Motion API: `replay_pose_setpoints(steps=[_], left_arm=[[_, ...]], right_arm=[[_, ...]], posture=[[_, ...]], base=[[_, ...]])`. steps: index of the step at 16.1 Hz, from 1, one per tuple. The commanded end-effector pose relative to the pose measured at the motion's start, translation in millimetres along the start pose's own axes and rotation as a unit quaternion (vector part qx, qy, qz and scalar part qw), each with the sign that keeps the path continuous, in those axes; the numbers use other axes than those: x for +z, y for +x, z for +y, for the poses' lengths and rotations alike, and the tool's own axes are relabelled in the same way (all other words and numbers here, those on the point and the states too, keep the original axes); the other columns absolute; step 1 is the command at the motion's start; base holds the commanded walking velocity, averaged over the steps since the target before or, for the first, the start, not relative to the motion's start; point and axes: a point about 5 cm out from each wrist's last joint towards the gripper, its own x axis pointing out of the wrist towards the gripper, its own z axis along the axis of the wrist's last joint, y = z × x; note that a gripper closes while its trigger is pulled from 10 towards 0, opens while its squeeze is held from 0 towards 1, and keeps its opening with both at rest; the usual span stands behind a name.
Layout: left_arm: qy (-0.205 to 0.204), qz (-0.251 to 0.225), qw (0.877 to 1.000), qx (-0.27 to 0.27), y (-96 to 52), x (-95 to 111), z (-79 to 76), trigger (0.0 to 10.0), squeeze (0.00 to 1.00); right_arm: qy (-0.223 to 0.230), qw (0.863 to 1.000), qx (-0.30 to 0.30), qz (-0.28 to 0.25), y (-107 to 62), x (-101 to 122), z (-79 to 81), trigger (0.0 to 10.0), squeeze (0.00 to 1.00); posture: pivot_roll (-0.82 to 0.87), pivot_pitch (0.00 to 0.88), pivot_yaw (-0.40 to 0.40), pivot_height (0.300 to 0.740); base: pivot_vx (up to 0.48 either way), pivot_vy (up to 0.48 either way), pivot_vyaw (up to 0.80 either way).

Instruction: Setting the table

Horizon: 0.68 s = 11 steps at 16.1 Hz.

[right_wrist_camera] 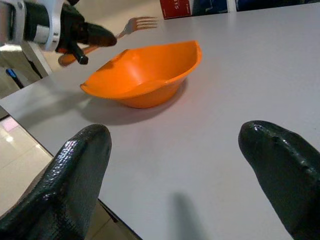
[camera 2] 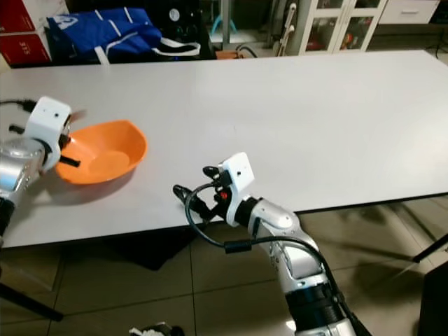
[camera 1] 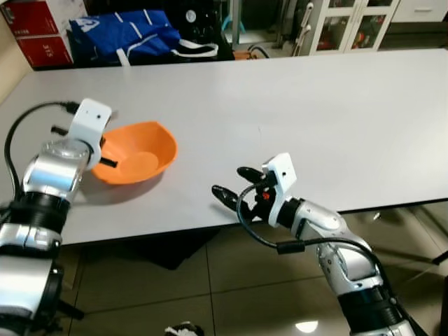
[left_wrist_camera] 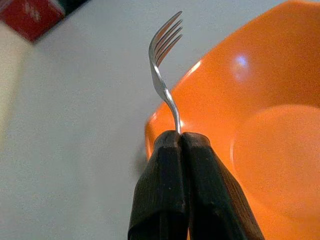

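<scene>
One orange bowl (camera 1: 136, 159), shallow, nothing in it, standing on the white desk (camera 1: 294, 112) toward the near edge on the robot's left. One metal fork (left_wrist_camera: 165, 70), pinched by its handle between the closed fingers of the left hand (left_wrist_camera: 181, 142), tines pointing up and away; the fork is held just beside the bowl's rim on its left side, above the desk surface, and whether it touches the rim cannot be told. One right hand (camera 1: 232, 183), fingers spread wide apart and gripping nothing, positioned at the desk's near edge, well to the right of the bowl and pointing toward it; in the right wrist view both black fingers (right_wrist_camera: 75, 170) frame the bowl from low over the desk. Beyond the bowl, past the far edge of the desk: one blue bag (camera 1: 122, 35) with white straps, two red boxes (camera 1: 42, 28) stacked to its left. White cabinets (camera 1: 350, 24) with glass doors stand farther right of the bag.
</scene>
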Motion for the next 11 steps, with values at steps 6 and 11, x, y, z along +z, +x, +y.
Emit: replay_pose_setpoints(steps=[6, 11], left_arm=[[0.114, -0.029, 0.993, 0.004, 4.2, 16.5, 5.2, 10.0, 0.0], [0.257, -0.027, 0.966, -0.013, 10.7, 14.4, -5.3, 10.0, 0.0]], right_arm=[[-0.007, 1.0, -0.004, 0.0, 0.4, 0.4, -0.2, 10.0, 0.0], [-0.003, 1.0, -0.003, -0.001, 2.1, -0.6, 1.2, 10.0, 0.0]], posture=[[-0.06, 0.0, 0.061, 0.74], [-0.06, 0.0, 0.065, 0.74]], base=[[0.0, 0.0, 0.0], [0.0, 0.0, 0.0]])
